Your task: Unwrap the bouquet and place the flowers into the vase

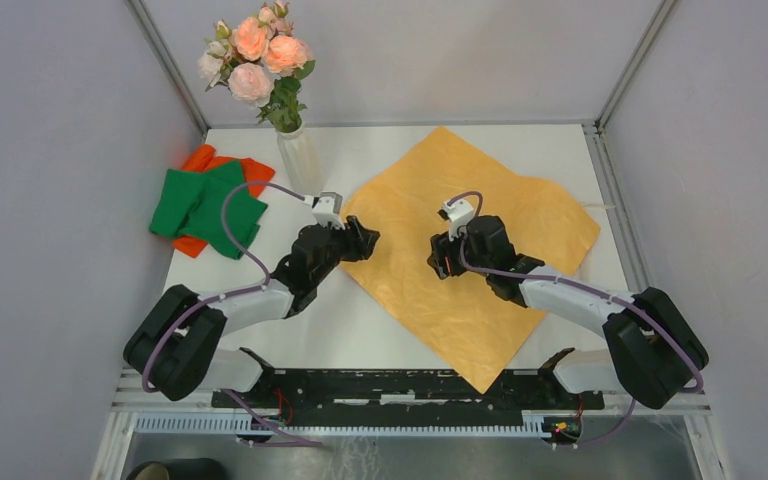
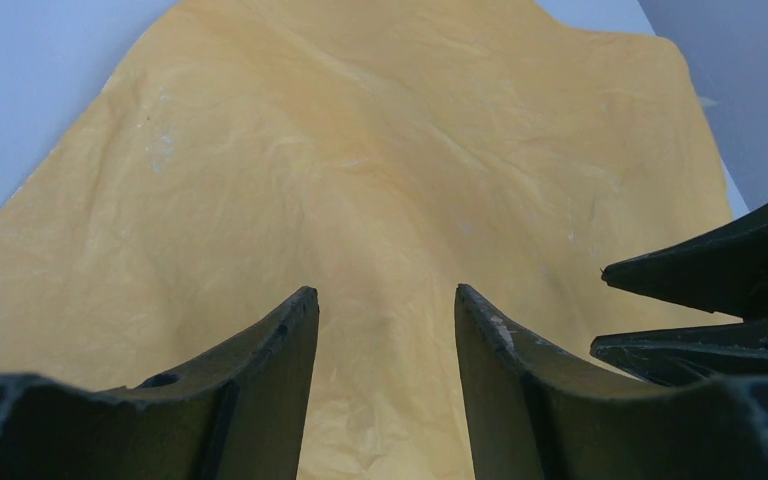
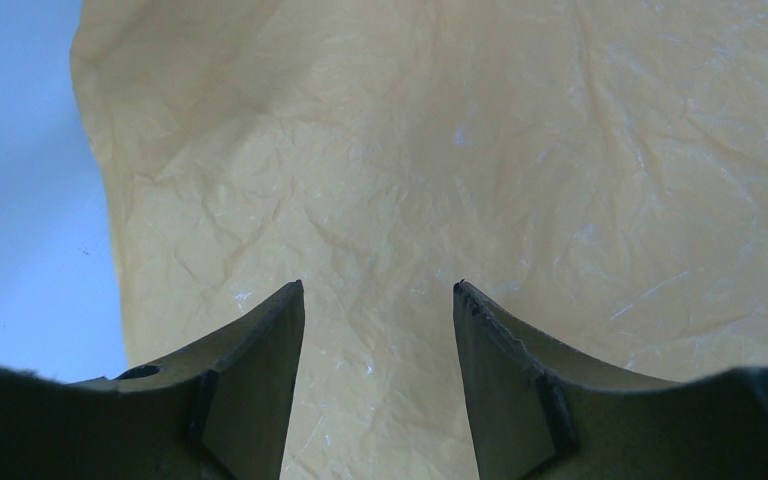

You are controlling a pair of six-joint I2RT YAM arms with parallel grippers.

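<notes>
several flowers (image 1: 260,52) in vase (image 1: 298,160) | paper sheet (image 1: 410,290) flat | left pincer (image 2: 385,290); right pincer (image 3: 378,285): parted, empty

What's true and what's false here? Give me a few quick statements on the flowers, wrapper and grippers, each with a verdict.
The flowers stand in the vase. True.
The orange paper sheet is wrapped around the stems. False: it lies spread flat on the table.
The left gripper holds a rose. False: its jaws are open and empty above the paper.
The right gripper is open above the paper. True.
The green cloth lies right of the vase. False: it lies left of it.
</notes>
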